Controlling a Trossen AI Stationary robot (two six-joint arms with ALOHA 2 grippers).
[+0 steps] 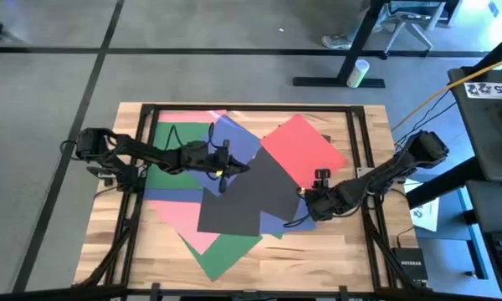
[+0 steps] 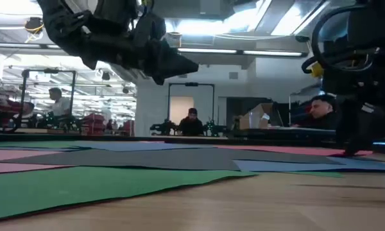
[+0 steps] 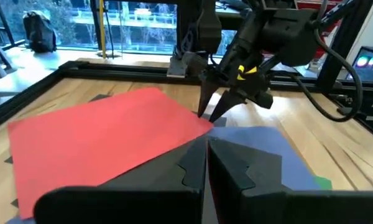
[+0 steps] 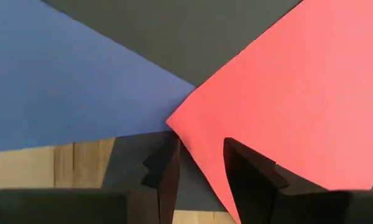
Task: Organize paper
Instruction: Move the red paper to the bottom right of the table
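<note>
Straddling the red sheet [image 4: 286,93] at its lower corner, right of frame centre in the high view, the right pincer [image 4: 199,163] stands narrowly open, presumably to nip that edge. Remaining paper [image 1: 234,192] lies fanned mid-table [image 1: 335,259]. Left pincer [image 3: 206,163] hovers above, fingers together.

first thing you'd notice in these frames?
The fan of overlapping paper mid-table: red sheet at the back right, black sheet on top in the centre. The right gripper, open, straddles the red sheet's corner; the left gripper hovers shut over the pile.
</note>
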